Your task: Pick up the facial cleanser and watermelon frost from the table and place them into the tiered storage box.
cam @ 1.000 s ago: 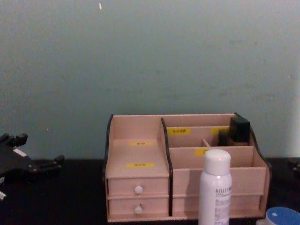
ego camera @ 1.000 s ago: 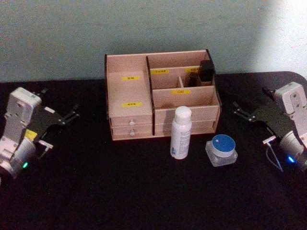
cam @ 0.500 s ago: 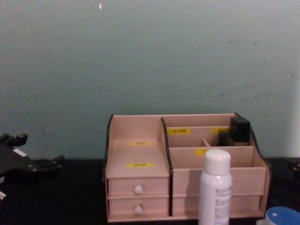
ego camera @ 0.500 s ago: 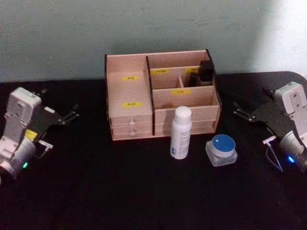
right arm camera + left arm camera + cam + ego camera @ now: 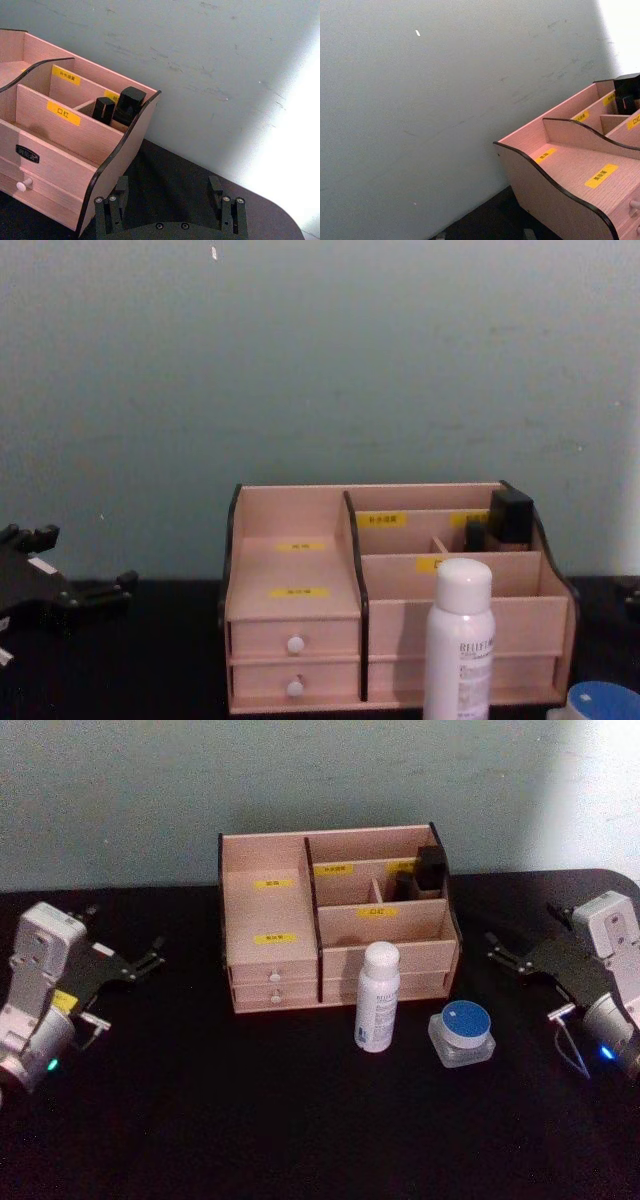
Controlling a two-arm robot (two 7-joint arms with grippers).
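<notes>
1. Right gripper (image 5: 522, 934): jaws spread, empty, over the right of the table (image 5: 250, 1120), well clear of the jar (image 5: 463, 1032).
2. Left gripper (image 5: 125, 938): jaws spread, empty, far left.
3. Change over the last second: practically none, both arms hold position.
4. Cleanser (image 5: 378, 998) stands just in front of the box (image 5: 270, 910), with the jar to its right. Nothing has been picked, so the task looks unstarted.

Overall: dim, flat room light.
Source: a bright washed-out patch on the wall (image 5: 600, 780) at the robot's right, glaring white in the right wrist view.
Shadows: a soft one on the worktop (image 5: 165, 175) beside the tiered storage box (image 5: 60, 130).
Dark areas: the black worktop swallows detail.
</notes>
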